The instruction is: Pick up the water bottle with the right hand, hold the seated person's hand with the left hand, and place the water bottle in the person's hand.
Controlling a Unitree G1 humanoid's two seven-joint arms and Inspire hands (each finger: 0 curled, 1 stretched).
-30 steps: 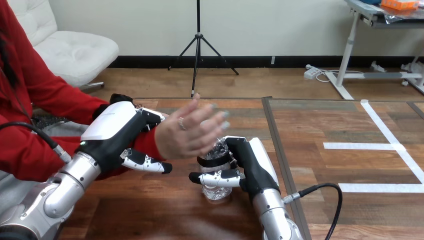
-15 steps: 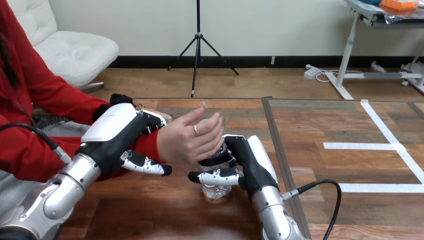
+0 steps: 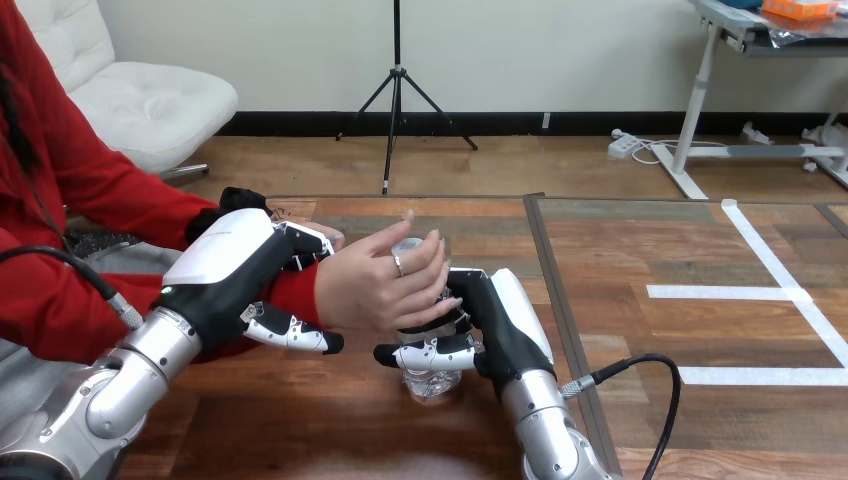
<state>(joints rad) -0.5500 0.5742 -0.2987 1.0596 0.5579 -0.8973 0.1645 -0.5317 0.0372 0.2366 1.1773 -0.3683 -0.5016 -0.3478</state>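
A clear plastic water bottle stands upright on the table at the centre. My right hand is curled round it from the right, thumb across its front. The person's hand comes in from the left and holds its open fingers in front of the bottle's upper part, hiding the neck. My left hand is curled round the person's wrist, in a red sleeve, with its thumb underneath and fingers over the top.
The wooden table stretches to the right with white tape lines on it. A dark seam runs down the table just right of my right hand. A black cable loops from my right forearm.
The person's hand is still open, its fingers only slightly bent in front of the bottle's top. Both my hands have kept their places.
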